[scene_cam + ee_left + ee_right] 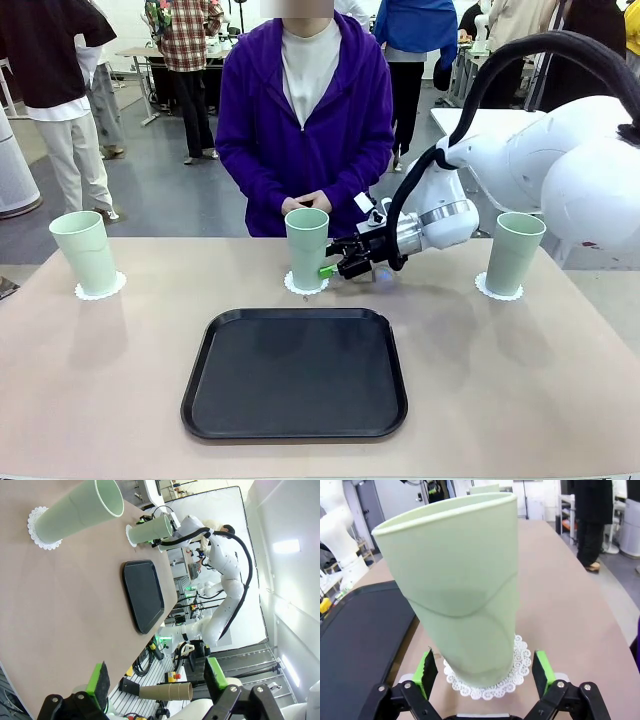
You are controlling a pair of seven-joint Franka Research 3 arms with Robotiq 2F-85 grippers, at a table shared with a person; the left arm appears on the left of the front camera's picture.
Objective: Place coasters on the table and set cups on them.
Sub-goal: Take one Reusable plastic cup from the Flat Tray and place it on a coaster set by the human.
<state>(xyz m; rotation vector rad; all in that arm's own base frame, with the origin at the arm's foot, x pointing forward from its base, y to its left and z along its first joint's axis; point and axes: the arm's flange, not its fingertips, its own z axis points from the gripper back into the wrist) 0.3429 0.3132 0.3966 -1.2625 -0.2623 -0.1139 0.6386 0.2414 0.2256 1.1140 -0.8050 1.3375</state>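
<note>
The cups are all upright on the table (pixel 120 400), each on its own coaster, and the middle cup (pixel 306 248) is the one with a pincer at it. The right gripper (pixel 335 268) sits low beside that cup's base, its green-padded fingers spread wide. In the right wrist view the right gripper (pixel 485 672) has one pad on each side of the middle cup (pixel 457 590), with a gap between each pad and the cup wall, so nothing is clamped. Under the cup lies the middle coaster (pixel 522 662), its scalloped white edge poking out all round the base.

Just in front of that cup, towards the robot, a black tray (pixel 295 372) lies flat. Behind the cup a person in a purple jacket (pixel 255 120) stands at the far edge, hands (pixel 305 202) clasped just above the rim.

Out to the sides, well apart from the middle, the left cup (pixel 84 252) stands on the left coaster (pixel 101 290) near the table's left edge, and the right cup (pixel 514 252) stands on the right coaster (pixel 498 292) near the right edge.

The left gripper (pixel 157 680) hangs off over the table's near side, touching nothing, fingers wide apart.
</note>
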